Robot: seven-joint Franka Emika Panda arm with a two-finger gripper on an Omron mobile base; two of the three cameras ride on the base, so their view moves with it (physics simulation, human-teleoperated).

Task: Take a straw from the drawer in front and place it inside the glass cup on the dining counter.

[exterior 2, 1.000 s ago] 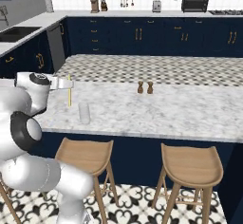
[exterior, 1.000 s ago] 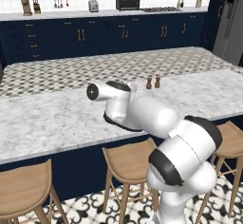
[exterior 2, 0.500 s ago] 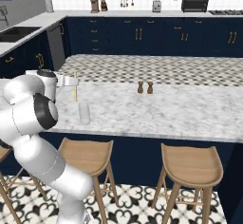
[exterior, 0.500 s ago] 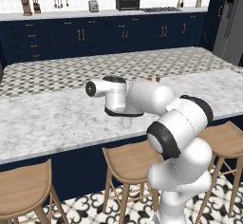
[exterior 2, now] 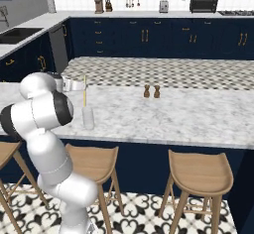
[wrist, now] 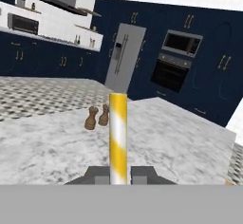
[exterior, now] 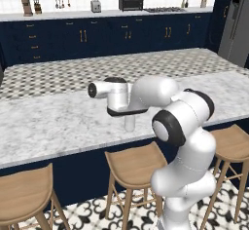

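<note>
Where the white arm bends forward over the tabletop (exterior: 48, 122), elbow raised at lower right of the left base view, forearm stretched leftward and level, wrist turned so that the hand (exterior 2: 83, 90) points sideways just above the glass cup (exterior 2: 88, 118). Closed tight on the straw (wrist: 118, 137), both dark fingertips (wrist: 98, 175) pressed against its upper part in the hand view. Straw held upright in the right base view, a thin yellow stick (exterior 2: 84, 90) reaching down from the hand, its lower end just above the rim of the cup; cannot tell whether it has entered the cup. Cup standing on the marble directly under the hand, near the front edge of the slab, seen below the wrist in the left base view (exterior: 130, 123).

Beyond the hand, further along the marble, two small brown shakers (exterior 2: 151, 91) side by side, well apart from the cup. Below the slab's front edge, wooden stools (exterior 2: 198, 171).

Compared with a second ago: forearm swung further out from the base, hand shifted from short of the cup to right over it, straw carried along and kept vertical. Grip unchanged, shut throughout. Cup and shakers in the same spots on the marble.
</note>
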